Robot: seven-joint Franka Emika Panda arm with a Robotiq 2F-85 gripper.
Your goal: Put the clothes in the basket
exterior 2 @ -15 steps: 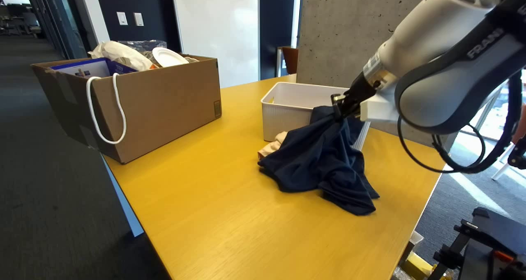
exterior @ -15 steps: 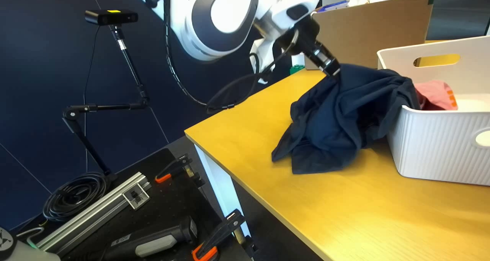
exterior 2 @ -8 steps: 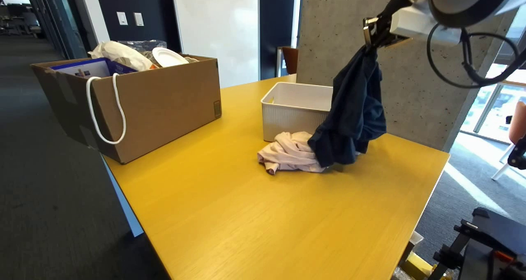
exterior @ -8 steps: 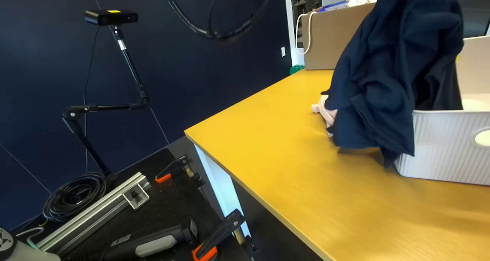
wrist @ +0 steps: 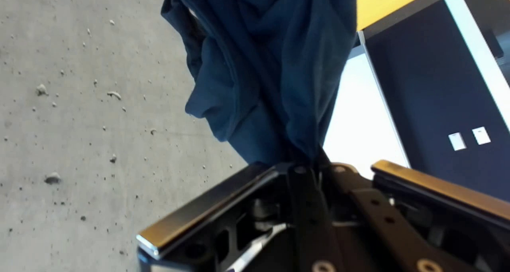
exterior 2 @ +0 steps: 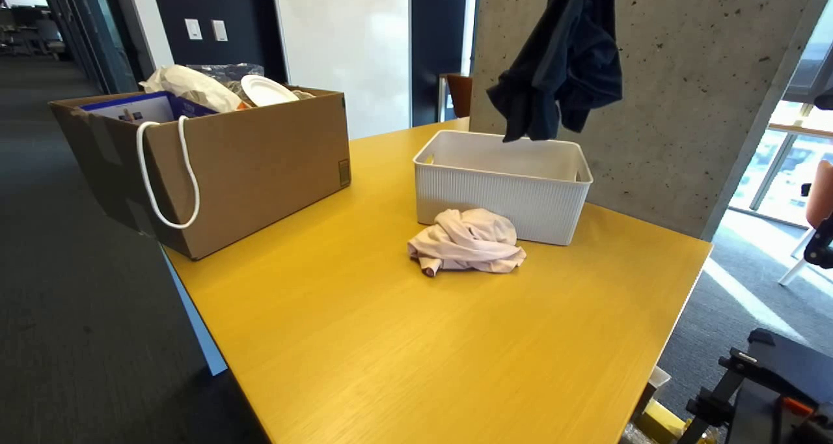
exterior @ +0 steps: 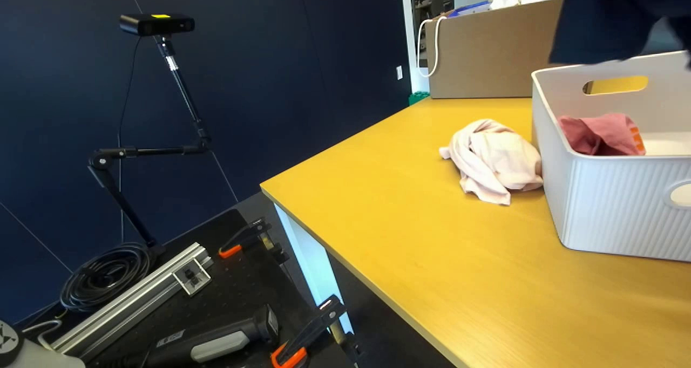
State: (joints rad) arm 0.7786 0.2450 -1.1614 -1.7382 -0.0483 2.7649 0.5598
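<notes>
My gripper (wrist: 312, 164) is shut on a dark navy garment (wrist: 267, 72) in the wrist view; it is out of view in both exterior views. The navy garment hangs freely, its lower end above the white basket in an exterior view (exterior 2: 563, 60), and is partly cut off by the frame top in an exterior view (exterior: 602, 25). The white ribbed basket (exterior: 626, 211) stands upright on the table and also shows here (exterior 2: 501, 200). A reddish-pink cloth (exterior: 602, 133) lies inside it. A pale pink garment (exterior: 496, 157) (exterior 2: 465, 242) lies crumpled on the table beside the basket.
A brown cardboard box (exterior 2: 267, 170) with a white rope handle and packed things stands on the yellow table (exterior 2: 364, 340). A concrete wall (exterior 2: 677, 105) rises behind the basket. Clamps (exterior: 313, 330) and a camera stand (exterior: 183, 87) are beside the table.
The navy garment has been lifted from the table and the basket's edge, up and over toward the basket. This uncovers the pale pink garment. The arm has risen out of both exterior views.
</notes>
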